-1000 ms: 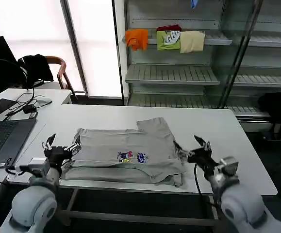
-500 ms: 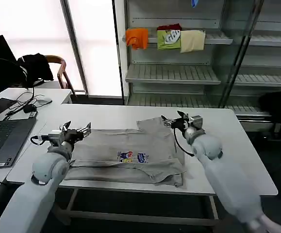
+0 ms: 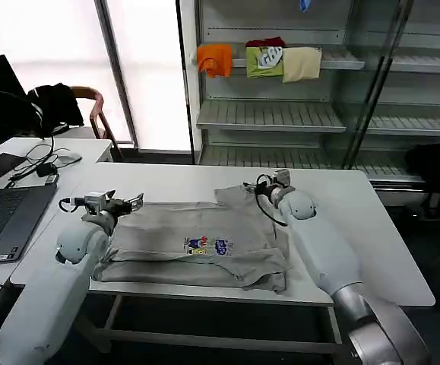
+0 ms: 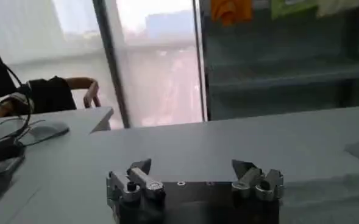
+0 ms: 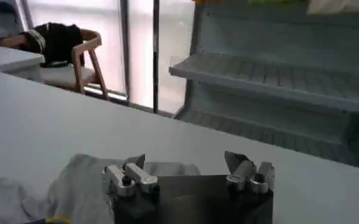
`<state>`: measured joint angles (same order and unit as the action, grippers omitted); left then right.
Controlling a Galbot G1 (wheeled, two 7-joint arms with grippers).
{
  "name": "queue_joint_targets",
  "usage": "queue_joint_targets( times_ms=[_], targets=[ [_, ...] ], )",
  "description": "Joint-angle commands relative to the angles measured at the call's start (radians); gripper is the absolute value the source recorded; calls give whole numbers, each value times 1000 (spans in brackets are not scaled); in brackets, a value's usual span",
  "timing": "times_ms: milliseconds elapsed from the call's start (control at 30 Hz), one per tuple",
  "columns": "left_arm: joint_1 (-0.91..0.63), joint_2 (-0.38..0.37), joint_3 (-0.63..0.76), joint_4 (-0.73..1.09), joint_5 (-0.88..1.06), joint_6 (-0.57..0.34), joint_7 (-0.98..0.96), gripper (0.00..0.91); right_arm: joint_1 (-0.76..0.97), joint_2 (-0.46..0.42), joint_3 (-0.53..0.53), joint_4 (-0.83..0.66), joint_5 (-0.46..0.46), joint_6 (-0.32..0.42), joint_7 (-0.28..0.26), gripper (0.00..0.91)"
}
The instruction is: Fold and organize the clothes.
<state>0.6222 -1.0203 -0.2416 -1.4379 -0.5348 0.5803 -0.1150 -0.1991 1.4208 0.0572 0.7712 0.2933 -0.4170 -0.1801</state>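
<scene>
A light grey short-sleeved shirt [image 3: 204,239] with a small multicoloured chest print lies partly folded on the white table [image 3: 356,220], one sleeve sticking out toward the far side. My left gripper [image 3: 128,202] hovers open at the shirt's far left corner; in the left wrist view the left gripper [image 4: 191,165] has nothing between its fingers. My right gripper [image 3: 254,186] is open over the far sleeve. The right wrist view shows the right gripper [image 5: 185,161] with empty jaws and the grey shirt [image 5: 81,179] just below.
A laptop [image 3: 7,217] and cables lie on the desk at left. Orange [image 3: 215,59], lime-green [image 3: 264,62] and cream [image 3: 302,64] garments hang on the back shelf. A black garment [image 3: 435,163] sits at right. A chair [image 3: 90,106] stands behind.
Both arms have swung from the table's near edge to the shirt's far side. The right gripper has moved a little further left over the sleeve. The shirt has not moved.
</scene>
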Motion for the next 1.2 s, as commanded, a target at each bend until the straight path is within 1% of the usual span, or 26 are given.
queue_joint_targets(
  times_ms=[33, 467, 900, 933, 967, 1000, 1033, 1067, 1100, 1133, 1167, 1200],
  targets=[
    [-77, 0, 21, 185, 50, 3, 81, 907, 59, 55, 4, -147, -61, -3, -41, 907],
    [-98, -33, 3, 265, 70, 1, 106, 907, 40, 59, 7, -143, -64, -5, -43, 907],
    [-98, -42, -37, 333, 85, -2, 176, 907, 9, 41, 0, -98, -66, -22, -51, 897],
    [-96, -42, -40, 335, 85, -2, 180, 897, 7, 39, -1, -93, -66, -26, -53, 897],
    [-95, -43, -43, 335, 86, -2, 188, 836, 5, 36, -1, -91, -66, -31, -56, 867],
    [-93, -44, -44, 335, 88, -2, 194, 836, 3, 34, 0, -90, -66, -33, -58, 846],
    [-91, -44, -44, 333, 88, -2, 196, 715, 1, 33, -1, -90, -66, -34, -60, 776],
    [-88, -44, -44, 327, 88, -2, 198, 655, -4, 28, -3, -87, -67, -34, -62, 705],
    [-87, -43, -44, 324, 88, -2, 199, 574, -6, 25, -3, -85, -67, -36, -63, 605],
    [-86, -43, -45, 323, 88, -2, 201, 413, -11, 22, -3, -79, -68, -40, -65, 333],
    [-86, -40, -47, 321, 86, -2, 204, 202, -17, 17, -5, -75, -68, -42, -66, 10],
    [-86, -39, -46, 319, 85, -2, 206, 81, -18, 15, -5, -74, -69, -42, -67, 0]
  ],
)
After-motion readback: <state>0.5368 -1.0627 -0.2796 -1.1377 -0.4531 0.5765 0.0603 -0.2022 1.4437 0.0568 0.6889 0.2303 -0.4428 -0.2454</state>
